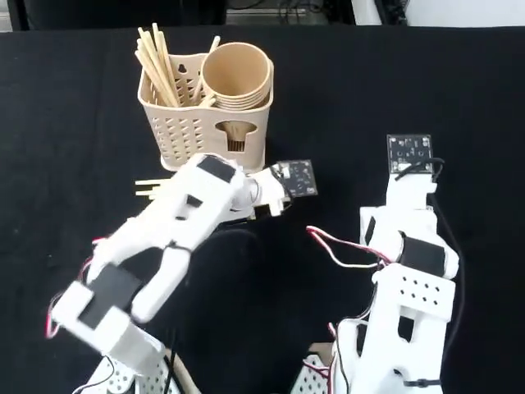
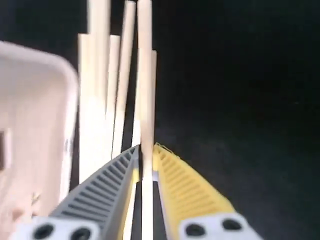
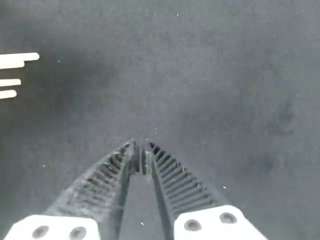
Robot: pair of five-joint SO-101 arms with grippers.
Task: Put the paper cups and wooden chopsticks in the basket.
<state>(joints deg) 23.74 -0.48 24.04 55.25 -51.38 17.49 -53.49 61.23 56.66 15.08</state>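
A beige perforated basket (image 1: 184,135) stands at the back of the black table. It holds a stack of paper cups (image 1: 238,75) and several wooden chopsticks (image 1: 160,66) standing upright. More chopsticks (image 1: 149,187) lie flat on the table just in front of the basket's left corner. My left gripper (image 2: 146,149) is down among these loose chopsticks (image 2: 107,100), beside the basket wall (image 2: 30,125). It is shut on one chopstick (image 2: 145,75) that runs between the jaws. My right gripper (image 3: 140,147) is shut with nothing in it, above bare cloth.
The left arm (image 1: 164,238) stretches diagonally from the front left toward the basket. The right arm (image 1: 410,246) stands at the right, with open black table around and behind it. Chopstick tips (image 3: 15,59) show far off in the right wrist view.
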